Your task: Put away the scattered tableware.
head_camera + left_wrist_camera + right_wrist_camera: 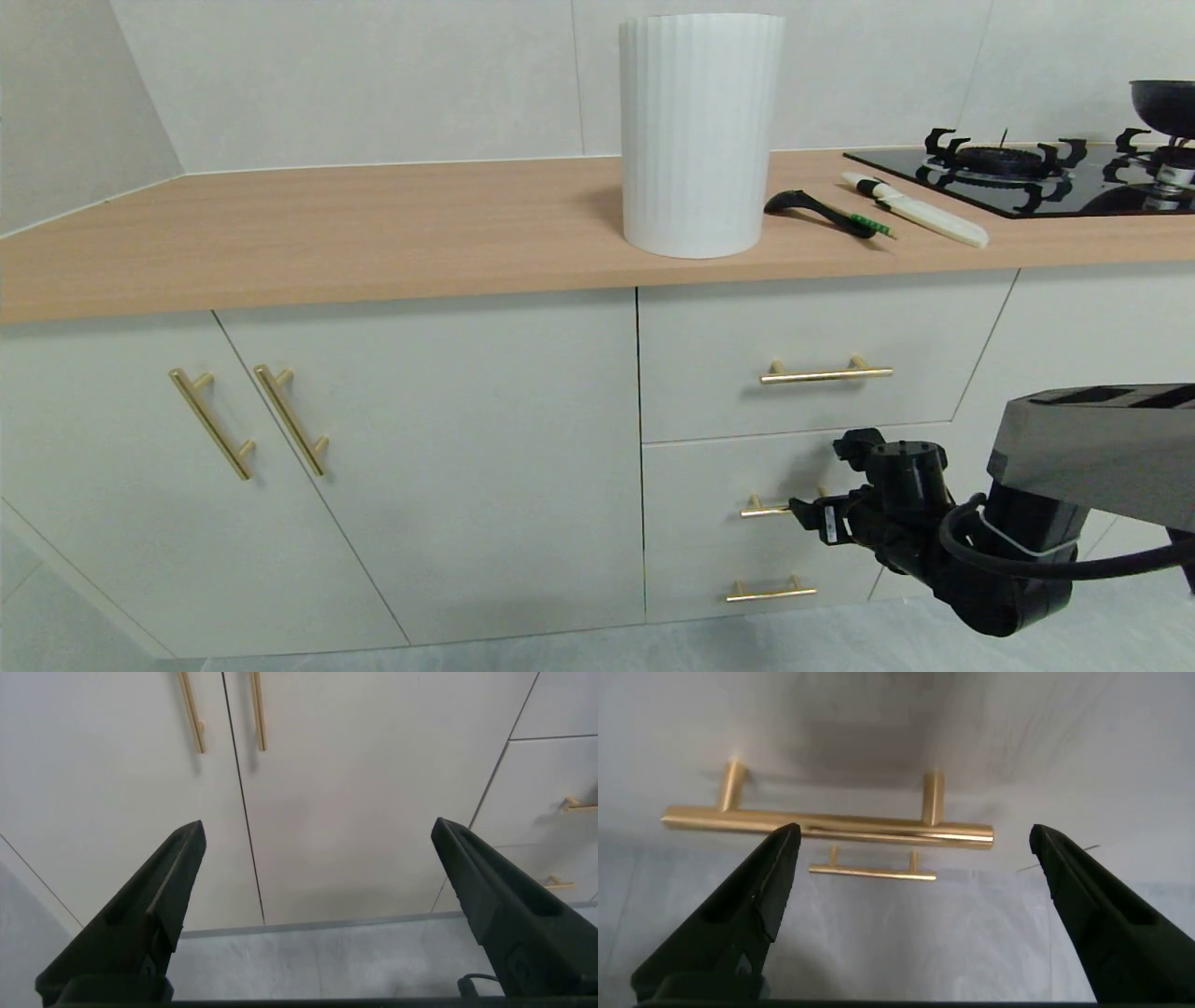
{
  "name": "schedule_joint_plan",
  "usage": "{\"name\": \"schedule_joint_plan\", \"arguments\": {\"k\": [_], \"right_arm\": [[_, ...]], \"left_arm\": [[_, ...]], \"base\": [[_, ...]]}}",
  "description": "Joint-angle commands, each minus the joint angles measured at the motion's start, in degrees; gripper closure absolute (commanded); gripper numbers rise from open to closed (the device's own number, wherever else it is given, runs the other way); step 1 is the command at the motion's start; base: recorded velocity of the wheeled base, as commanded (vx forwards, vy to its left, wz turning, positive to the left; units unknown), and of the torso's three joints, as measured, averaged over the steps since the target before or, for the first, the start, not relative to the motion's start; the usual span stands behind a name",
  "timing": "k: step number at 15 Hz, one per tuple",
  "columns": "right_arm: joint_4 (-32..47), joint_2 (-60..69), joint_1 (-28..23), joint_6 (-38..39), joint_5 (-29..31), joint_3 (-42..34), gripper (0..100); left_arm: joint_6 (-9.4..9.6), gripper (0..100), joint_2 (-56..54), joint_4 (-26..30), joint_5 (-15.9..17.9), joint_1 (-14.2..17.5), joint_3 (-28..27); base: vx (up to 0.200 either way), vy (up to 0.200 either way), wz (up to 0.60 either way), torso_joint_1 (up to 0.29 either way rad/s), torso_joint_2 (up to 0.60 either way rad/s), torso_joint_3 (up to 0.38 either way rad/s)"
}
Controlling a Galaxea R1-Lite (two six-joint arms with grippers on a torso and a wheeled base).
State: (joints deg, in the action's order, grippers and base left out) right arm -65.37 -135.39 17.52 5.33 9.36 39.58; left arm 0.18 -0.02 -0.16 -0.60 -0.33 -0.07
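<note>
I find nothing stowed: black plastic ladle [820, 211] and white-bladed knife [920, 211] lie on the wooden countertop [373, 233]; my right gripper [912, 833], jaws apart, faces the brass bar handle [827, 826] of the shut pale grey drawer [700, 476].

No text, number, brand or sign can be read on anything here. A small pale label [827, 528] sits on the right gripper [801, 507], but its print is too small to make out.
</note>
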Motion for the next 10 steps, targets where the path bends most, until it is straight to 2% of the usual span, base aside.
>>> {"name": "schedule_joint_plan", "arguments": {"k": [1,4,10], "right_arm": [[-2.66,-2.78,0.15,0.03,1.45,1.11,0],[-6.26,-6.12,0.06,0.03,3.65,3.22,0],[-5.83,-5.94,0.24,-0.05,4.26,2.17,0]], "left_arm": [[-0.01,0,0.02,-0.02,-0.02,-0.02,-0.01],[-0.01,0,0.02,-0.02,-0.02,-0.02,-0.01],[-0.01,0,0.02,-0.02,-0.02,-0.02,0.07]], "base": [[0.0,0.0,0.0,0.0,0.0,0.0],[0.0,0.0,0.0,0.0,0.0,0.0],[0.0,0.0,0.0,0.0,0.0,0.0]]}}
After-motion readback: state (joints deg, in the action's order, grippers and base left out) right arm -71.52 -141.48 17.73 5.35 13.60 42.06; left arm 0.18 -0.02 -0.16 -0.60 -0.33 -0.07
